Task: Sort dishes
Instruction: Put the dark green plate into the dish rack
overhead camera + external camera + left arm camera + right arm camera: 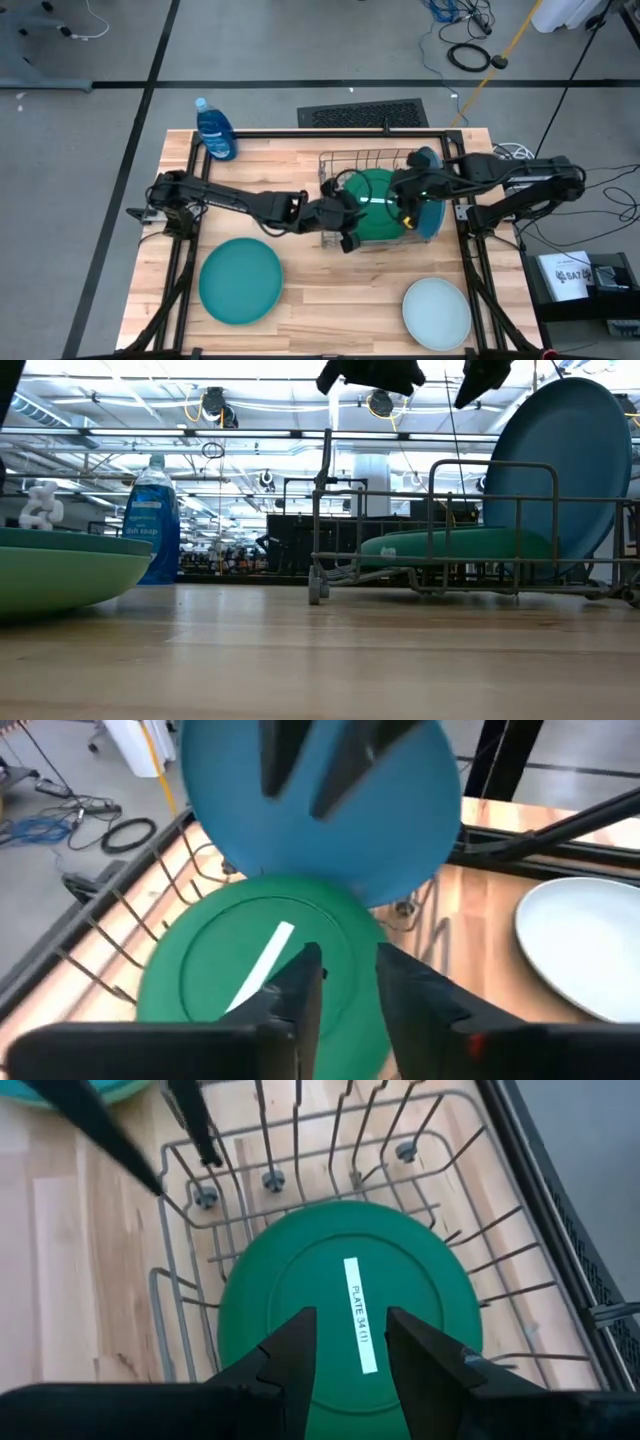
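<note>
Wire rack (pixel 375 200) as landmark: dark green plate (pixel 350 1315) lies flat inside it, blue plate (pixel 565 460) leans upright at its right end. Left tool (pixel 345 985) and right tool (pixel 350 1345) hover above the green plate, both spread, pinching nothing. Teal plate (pixel 240 280) and pale mint plate (pixel 437 312) sit on the bench (pixel 330 300) in front of the rack, probably still unsorted.

White strip label (pixel 360 1330) on dark green plate (pixel 290 1310): "PLATE 34 (1)". Blue bottle (pixel 154 520) label: "dish soap".
</note>
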{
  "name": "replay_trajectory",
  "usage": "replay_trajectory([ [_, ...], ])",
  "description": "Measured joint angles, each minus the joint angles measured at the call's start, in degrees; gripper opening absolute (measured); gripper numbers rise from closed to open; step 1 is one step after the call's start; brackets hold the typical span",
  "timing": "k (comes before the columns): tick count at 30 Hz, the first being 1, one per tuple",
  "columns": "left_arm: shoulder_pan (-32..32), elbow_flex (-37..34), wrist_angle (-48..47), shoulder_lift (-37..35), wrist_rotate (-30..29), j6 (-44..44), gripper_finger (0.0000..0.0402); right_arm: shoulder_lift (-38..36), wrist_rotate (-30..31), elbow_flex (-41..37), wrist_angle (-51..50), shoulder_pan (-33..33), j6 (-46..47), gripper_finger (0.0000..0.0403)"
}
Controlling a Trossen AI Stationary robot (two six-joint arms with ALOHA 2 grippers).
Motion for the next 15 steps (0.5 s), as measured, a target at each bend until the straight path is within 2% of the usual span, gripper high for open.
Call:
replay_trajectory([
  [6,1.29,0.02,-2.25,-3.63,-0.58,1.64,0.0046,3.56,0.0,0.0,0.43,0.0,1.45,0.0116],
  [15,2.03,-0.49,-13.01,-9.26,-7.52,2.51,0.0003,5.98,-0.01,0.0,3.4,0.32,2.57,0.0116],
])
